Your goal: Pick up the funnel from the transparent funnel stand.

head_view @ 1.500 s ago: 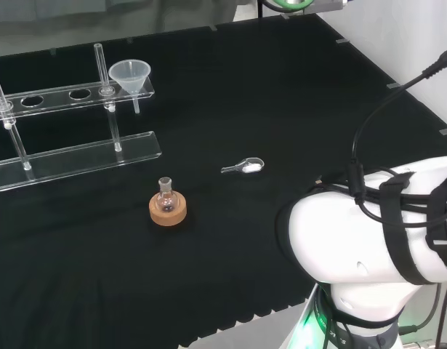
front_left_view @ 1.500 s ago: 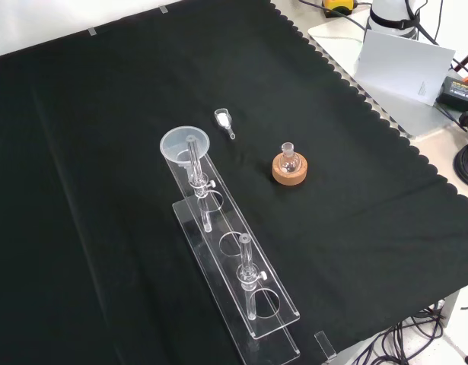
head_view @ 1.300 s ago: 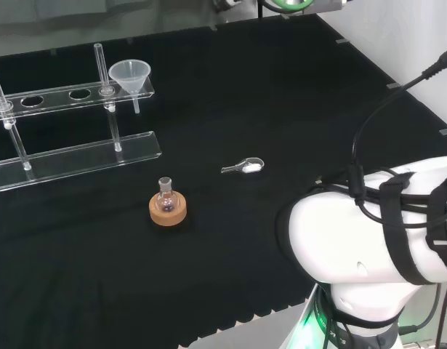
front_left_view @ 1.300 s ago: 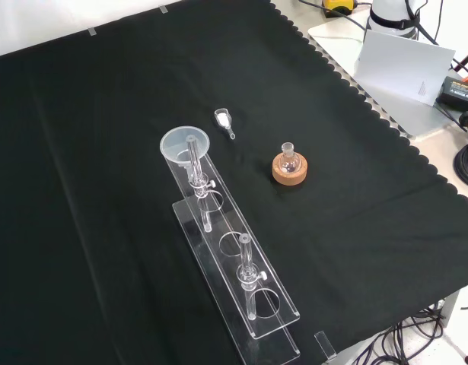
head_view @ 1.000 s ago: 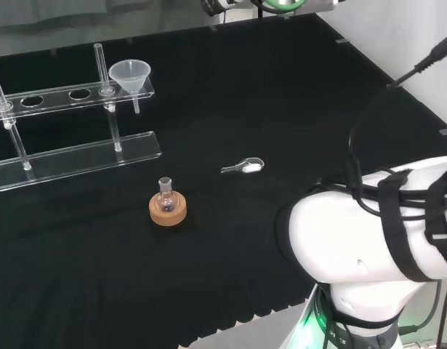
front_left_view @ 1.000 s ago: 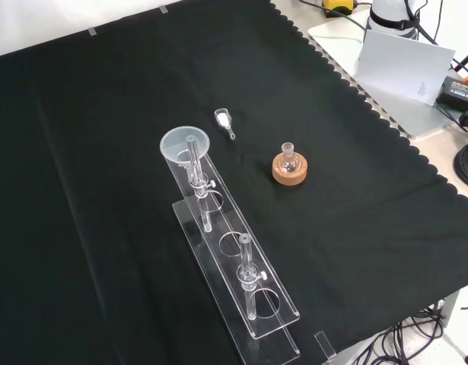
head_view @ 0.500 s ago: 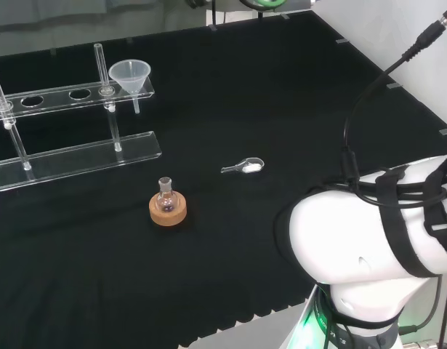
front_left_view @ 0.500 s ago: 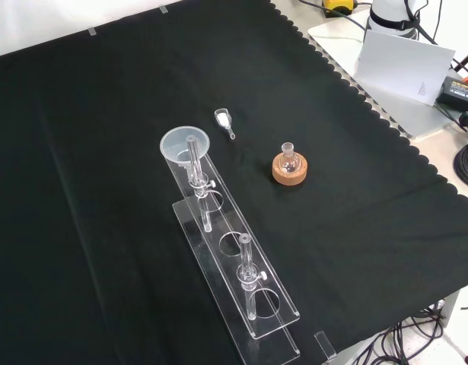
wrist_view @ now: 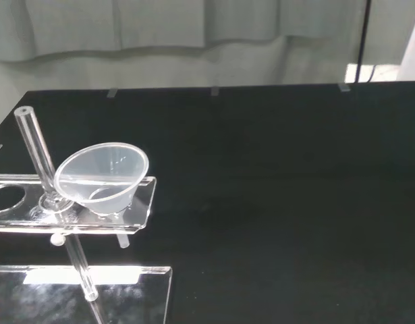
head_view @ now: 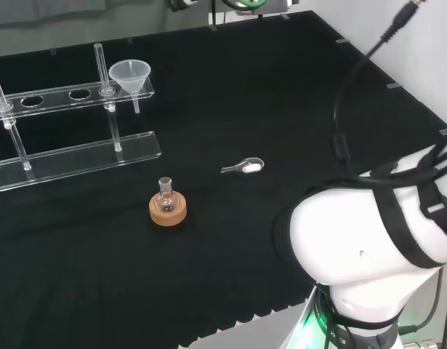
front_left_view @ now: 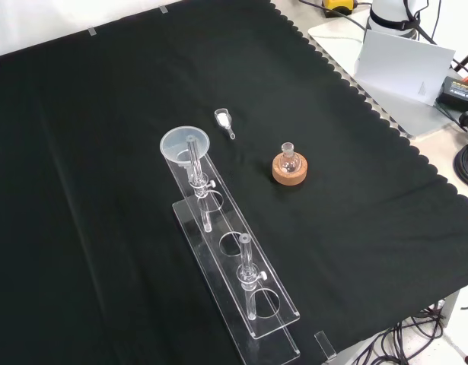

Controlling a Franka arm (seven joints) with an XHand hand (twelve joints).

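A clear plastic funnel point(head_view: 130, 75) sits in the end hole of the transparent funnel stand point(head_view: 70, 156), at the far left of the head view. In the front view the funnel point(front_left_view: 185, 144) is at the far end of the stand point(front_left_view: 234, 281), which runs toward the camera with two upright glass rods. The wrist view looks at the funnel point(wrist_view: 102, 177) from some way off, its cone resting in the stand's top plate point(wrist_view: 136, 202) and its stem hanging below. Nothing touches the funnel.
A small round flask on a cork ring point(head_view: 167, 206) stands in front of the stand. A little scoop with white powder point(head_view: 245, 166) lies to its right. The arm's white link point(head_view: 368, 240) fills the lower right. The cloth's scalloped edge point(front_left_view: 386, 129) runs past a white box point(front_left_view: 405, 65).
In the head view the arm's parts along the top edge have moved left and the black cable has swung up. The funnel, stand, flask and scoop have not moved.
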